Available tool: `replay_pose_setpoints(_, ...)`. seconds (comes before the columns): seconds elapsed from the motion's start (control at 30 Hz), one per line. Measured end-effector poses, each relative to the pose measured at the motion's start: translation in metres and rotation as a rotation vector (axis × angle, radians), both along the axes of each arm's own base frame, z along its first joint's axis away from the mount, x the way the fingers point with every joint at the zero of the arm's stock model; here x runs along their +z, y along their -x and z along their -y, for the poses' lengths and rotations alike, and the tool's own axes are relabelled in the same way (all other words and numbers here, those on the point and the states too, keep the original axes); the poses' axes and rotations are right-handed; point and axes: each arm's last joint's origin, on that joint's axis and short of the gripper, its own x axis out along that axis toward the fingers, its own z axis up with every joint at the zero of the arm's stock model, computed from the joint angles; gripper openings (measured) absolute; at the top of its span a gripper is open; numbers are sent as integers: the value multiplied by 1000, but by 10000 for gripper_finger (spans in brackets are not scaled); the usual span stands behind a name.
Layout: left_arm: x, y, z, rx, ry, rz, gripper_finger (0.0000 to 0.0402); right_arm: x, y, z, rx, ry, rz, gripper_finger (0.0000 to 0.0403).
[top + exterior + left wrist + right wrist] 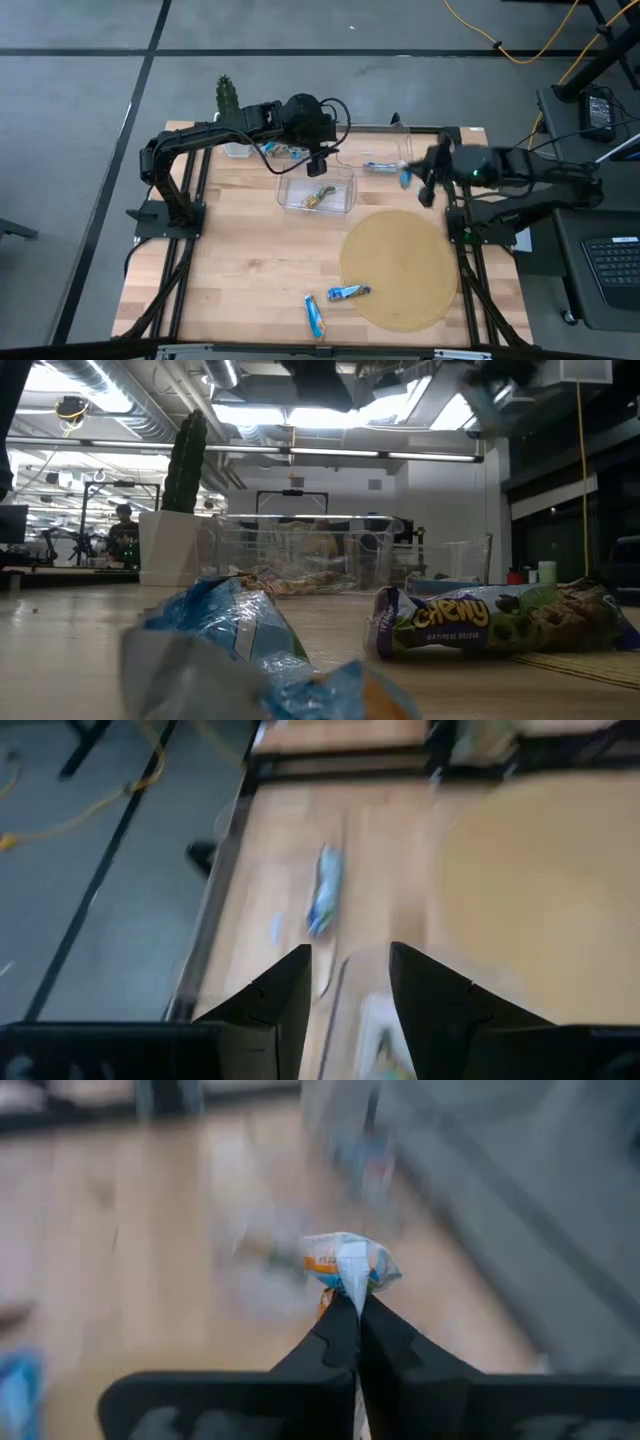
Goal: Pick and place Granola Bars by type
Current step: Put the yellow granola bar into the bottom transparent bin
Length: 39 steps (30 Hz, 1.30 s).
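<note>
While the right gripper hangs above the table's far right corner, fingers pressed together on a blue bar, the left gripper hovers spread and empty over the clear bin at the far edge. Two blue bars lie near the front edge, beside the round mat.

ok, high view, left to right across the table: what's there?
Cactus → left gripper over the clear bin → blue bar on the wood → blue bar at the mat edge → right gripper holding a blue bar.
</note>
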Motion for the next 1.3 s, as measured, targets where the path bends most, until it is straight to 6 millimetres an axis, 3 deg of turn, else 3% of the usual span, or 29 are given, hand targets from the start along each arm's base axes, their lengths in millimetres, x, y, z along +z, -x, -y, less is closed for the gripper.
replay_pose_setpoints(0.23, 13, -9, 0, -76, 7, 172, 129, 36, -18, 30, 94, 133, 354, 4)
replay_pose_setpoints(0.7, 27, -21, 20, -154, -21, 325, 134, 38, -45, 54, 297, 126, 464, 4)
replay_pose_setpoints(0.97, 28, -21, 21, -146, 33, 349, 191, 39, -60, 60, 365, 130, 522, 7)
replay_pose_setpoints(1.3, 33, -23, 22, -162, 30, 399, 220, 70, -79, 66, 400, 194, 501, 8)
